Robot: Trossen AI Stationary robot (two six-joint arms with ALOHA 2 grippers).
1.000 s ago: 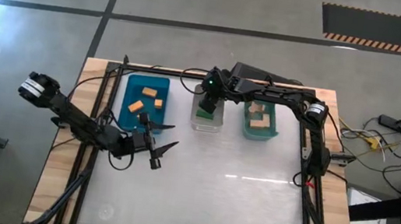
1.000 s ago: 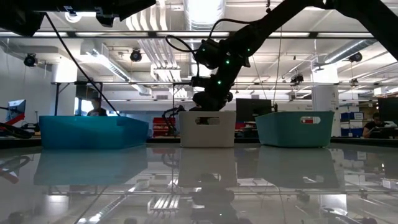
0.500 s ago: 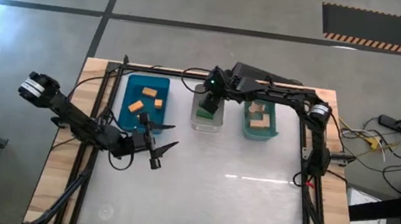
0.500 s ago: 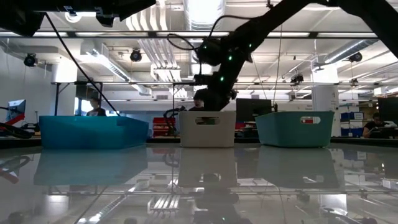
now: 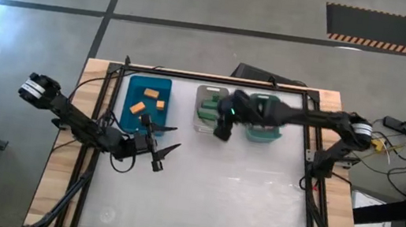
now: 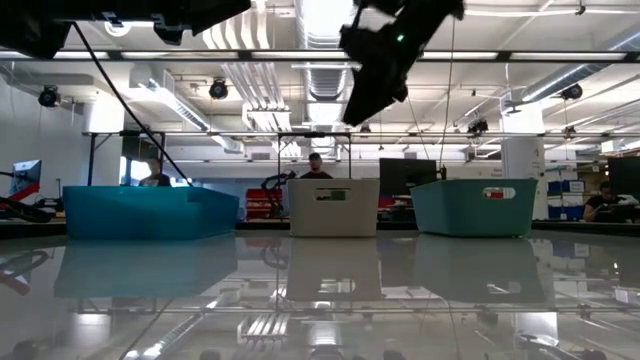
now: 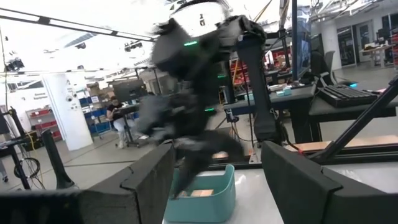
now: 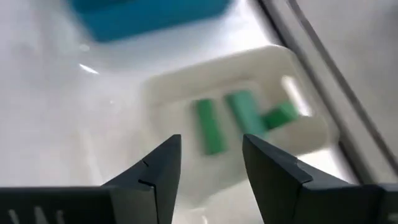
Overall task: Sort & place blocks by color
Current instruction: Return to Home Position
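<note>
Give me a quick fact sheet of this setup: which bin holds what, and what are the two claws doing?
blue bin: orange blocks inside
clear bin: green blocks inside; middle of the row
teal bin: partly hidden from above by the right arm; a tan block shows inside
left gripper: open, empty, by the blue bin's near end
right gripper: open, empty, raised above the table near the clear bin
</note>
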